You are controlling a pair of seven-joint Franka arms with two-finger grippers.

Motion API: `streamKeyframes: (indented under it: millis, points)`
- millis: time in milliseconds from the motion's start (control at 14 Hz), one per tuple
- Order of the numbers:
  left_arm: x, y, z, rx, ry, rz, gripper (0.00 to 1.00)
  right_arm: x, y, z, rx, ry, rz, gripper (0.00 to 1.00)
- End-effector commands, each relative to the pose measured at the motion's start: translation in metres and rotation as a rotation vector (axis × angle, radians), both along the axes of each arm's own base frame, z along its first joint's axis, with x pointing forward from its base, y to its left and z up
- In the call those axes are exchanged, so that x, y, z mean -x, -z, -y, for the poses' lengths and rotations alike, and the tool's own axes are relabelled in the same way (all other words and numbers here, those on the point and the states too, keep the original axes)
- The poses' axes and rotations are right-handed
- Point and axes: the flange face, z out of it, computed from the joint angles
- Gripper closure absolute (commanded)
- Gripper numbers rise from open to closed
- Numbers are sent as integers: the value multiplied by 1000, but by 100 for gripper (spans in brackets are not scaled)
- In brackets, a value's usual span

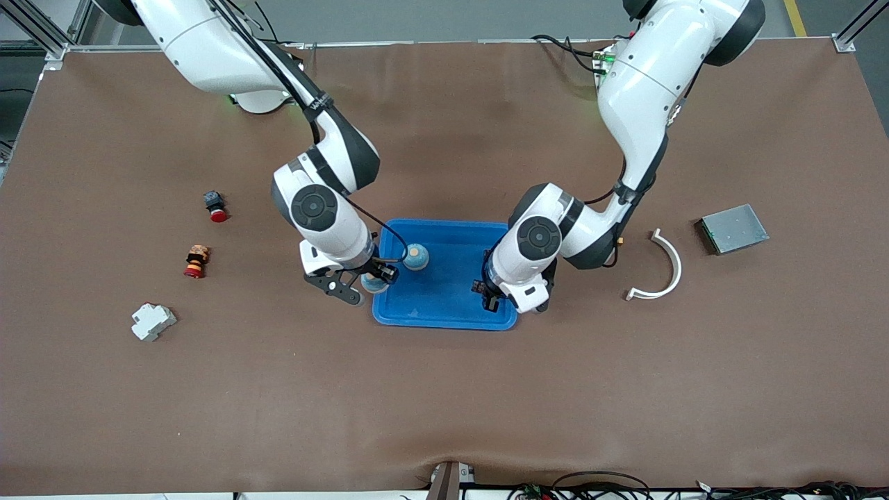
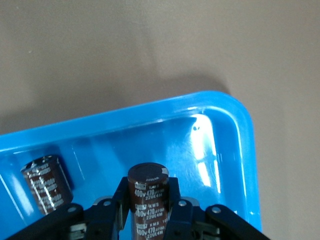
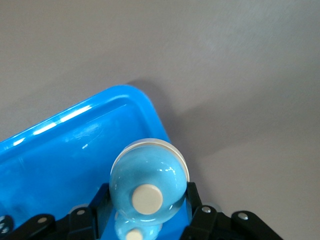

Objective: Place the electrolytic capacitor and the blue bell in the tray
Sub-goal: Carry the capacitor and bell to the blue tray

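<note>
1. On the brown worktop (image 1: 444, 389), midway between the two arms, lies one blue tray (image 1: 451, 305).
2. Two capacitors show in the left wrist view: one brown capacitor (image 2: 148, 200) stands upright, clamped between the fingers of the left gripper (image 2: 148, 212) over the tray's corner toward the left arm's end; a second capacitor (image 2: 46, 184) lies inside the tray beside it.
3. Two blue bells are visible: one blue bell (image 3: 147, 186) is held between the fingers of the right gripper (image 3: 145, 207) above the tray's edge toward the right arm's end; another bell (image 1: 416, 257) rests in the tray, farther from the front camera.
4. Toward the right arm's end sit three small parts: a red-capped button (image 1: 215, 206), a red and orange stacked button (image 1: 196, 262) and a white plastic block (image 1: 153, 321).
5. Toward the left arm's end lie one white curved strip (image 1: 663, 267) and one grey flat box (image 1: 733, 228).
</note>
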Motion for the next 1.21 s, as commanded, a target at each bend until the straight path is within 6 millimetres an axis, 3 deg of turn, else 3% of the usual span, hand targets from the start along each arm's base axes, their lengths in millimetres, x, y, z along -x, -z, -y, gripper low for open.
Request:
streamKeyframes:
  millis: [0,356,498,783,926,1139]
  points:
    - [-11,3,-10,-19,-28,21,100,-4,7,-29,4,39,10,100]
    - [-17,3,-20,-41,-40,25,0,-1,28,-47,42,52,27,100]
    - [-26,-10,-29,-45,-45,43,0,-5,34,-50,46,66,33,100]
    - [-53,-72,-70,-59,20,96,0,-3,51,-60,91,77,61,100]
    - [-61,-79,-83,-62,27,94,0,-4,57,-62,91,79,57,100]
    - [-64,-88,-88,-64,50,108,0,-5,70,-68,87,99,70,100]
